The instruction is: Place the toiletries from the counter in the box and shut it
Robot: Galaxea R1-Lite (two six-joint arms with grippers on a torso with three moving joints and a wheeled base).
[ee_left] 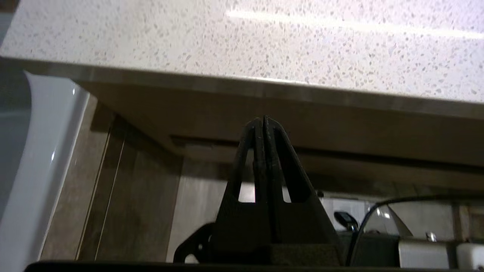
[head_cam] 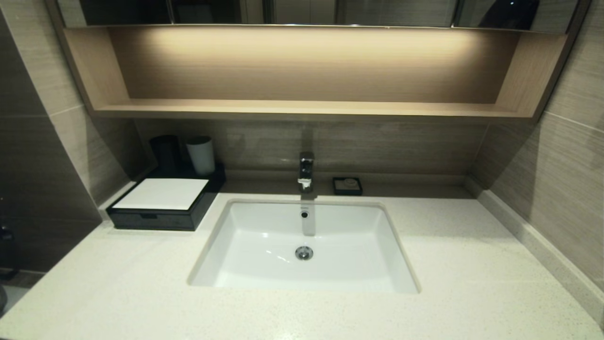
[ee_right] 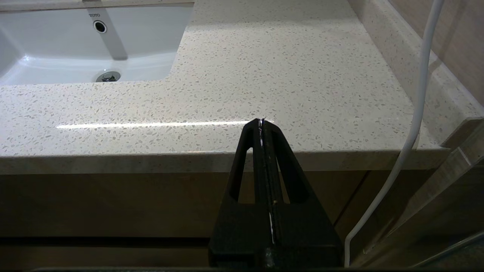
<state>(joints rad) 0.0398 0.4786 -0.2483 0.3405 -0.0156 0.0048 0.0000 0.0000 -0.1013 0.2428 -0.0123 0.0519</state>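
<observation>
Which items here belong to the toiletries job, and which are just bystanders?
Job:
- box, drawer shut
- counter; no toiletries visible
- left end effector, right end effector: shut, at the counter's front edge

Bystanders:
- dark cup
- pale cup
- soap dish
- faucet
- sink

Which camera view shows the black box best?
The head view: the box sits whole on the counter left of the sink, drawer shut, two cups behind. Both wrist views miss it, showing counter and shut grippers.

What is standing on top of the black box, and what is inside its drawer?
On the box, behind its white top panel, stand a dark grey cup and a pale grey cup. The drawer is shut, so its contents are hidden.
</observation>
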